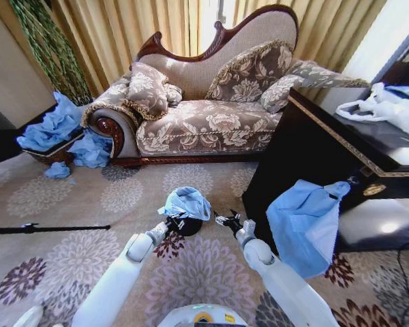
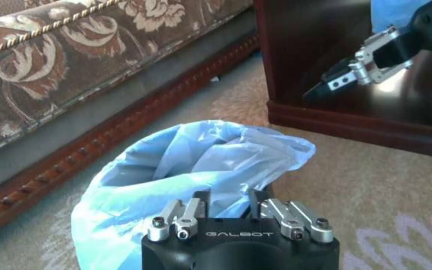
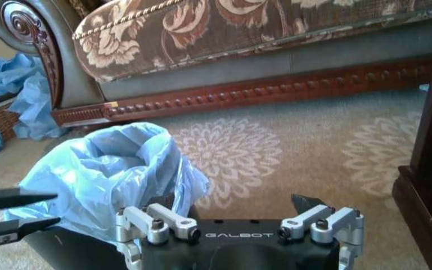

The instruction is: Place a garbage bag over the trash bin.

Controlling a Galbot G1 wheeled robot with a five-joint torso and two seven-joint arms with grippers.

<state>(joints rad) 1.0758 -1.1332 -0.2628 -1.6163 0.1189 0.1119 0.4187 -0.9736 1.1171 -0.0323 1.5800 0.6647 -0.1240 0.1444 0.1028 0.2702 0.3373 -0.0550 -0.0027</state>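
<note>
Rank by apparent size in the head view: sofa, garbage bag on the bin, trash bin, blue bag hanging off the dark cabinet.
1. sofa
2. hanging blue bag, though it is nearer the camera, which inflates it
3. garbage bag
4. trash bin, mostly covered by the bag, so its visible part looks smallest

A floral sofa stands behind the patterned carpet, beside a dark cabinet.

A home living room: a carved-wood floral chaise sofa with cushions, gold curtains behind it, a patterned carpet, and dark wooden furniture.
</note>
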